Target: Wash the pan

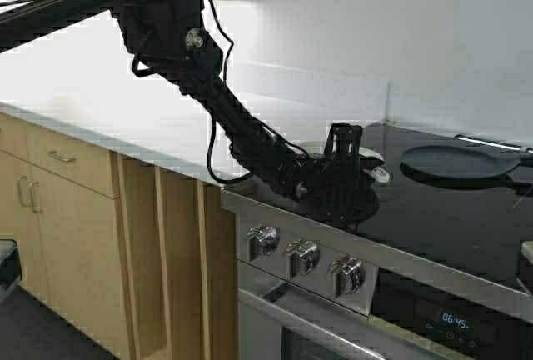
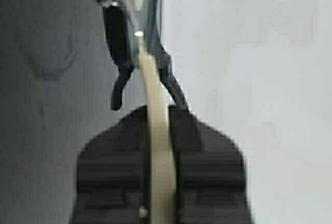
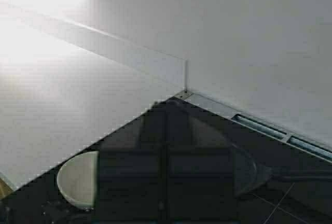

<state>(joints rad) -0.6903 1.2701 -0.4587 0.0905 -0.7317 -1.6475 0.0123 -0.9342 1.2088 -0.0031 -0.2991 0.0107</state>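
The cream-white pan (image 1: pixel 371 159) is held above the black stovetop (image 1: pixel 433 218) near its left front corner, mostly hidden behind my left gripper (image 1: pixel 343 153). In the left wrist view my left gripper (image 2: pixel 158 117) is shut on the pan's cream handle (image 2: pixel 154 94), which runs straight between the two pads. The right wrist view shows the pan's round bowl (image 3: pixel 78 180) to one side of my right gripper (image 3: pixel 166 125). That gripper hangs over the stovetop, shut, with nothing held.
A flat black griddle pan (image 1: pixel 458 163) lies on the stove's back right, also visible as the griddle (image 3: pixel 248 171). White countertop (image 1: pixel 125 102) stretches to the left of the stove. Several control knobs (image 1: pixel 304 253) line the stove front. Wooden cabinets (image 1: pixel 67 202) stand below.
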